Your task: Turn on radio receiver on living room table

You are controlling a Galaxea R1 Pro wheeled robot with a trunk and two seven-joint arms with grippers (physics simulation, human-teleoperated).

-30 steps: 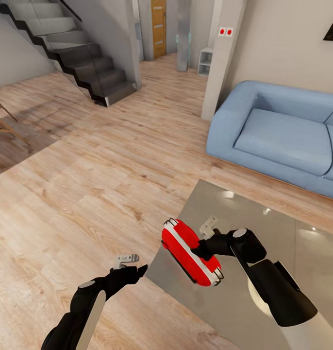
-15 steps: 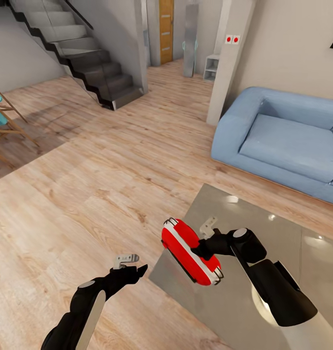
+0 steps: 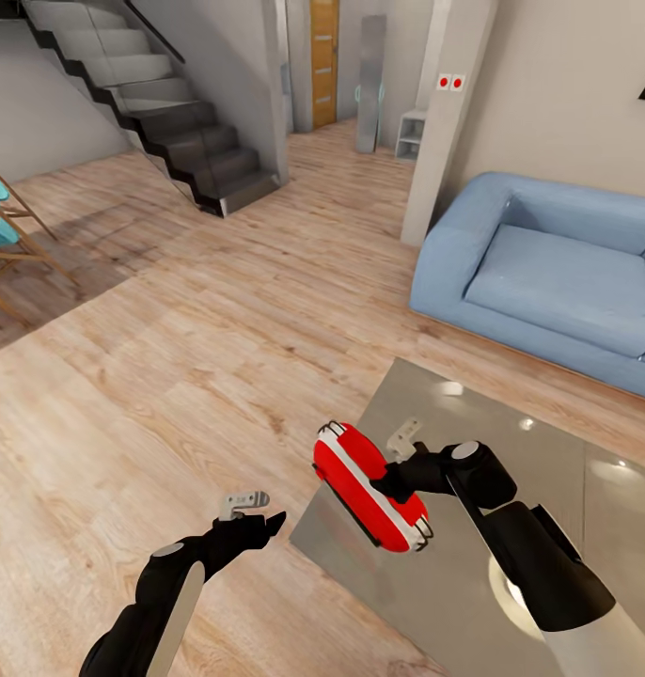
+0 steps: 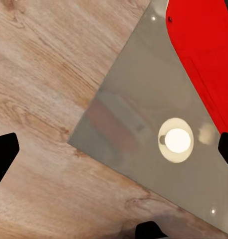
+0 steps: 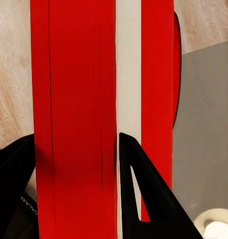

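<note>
The radio [image 3: 365, 484] is a red rounded case with a white band, tilted on its edge over the near left corner of the glossy grey-beige table [image 3: 548, 489]. My right gripper [image 3: 390, 487] is shut on it from the right. In the right wrist view the black fingers [image 5: 143, 199] press both sides of the radio [image 5: 79, 99]. My left gripper [image 3: 257, 512] stands open over the wood floor, just left of the table corner. In the left wrist view the radio [image 4: 203, 55] hangs above the table [image 4: 143, 134], which mirrors a ceiling lamp.
A pale-blue sofa [image 3: 548, 273] stands behind the table against the beige wall. A dark staircase [image 3: 172, 122] rises at the back left, and a wooden chair frame [image 3: 7, 235] stands at the left edge. A broad stretch of wood floor [image 3: 191, 329] lies between them.
The head view has shifted slightly, so the room sits a little further right and lower in the picture. Both arms and the radio keep the same pose.
</note>
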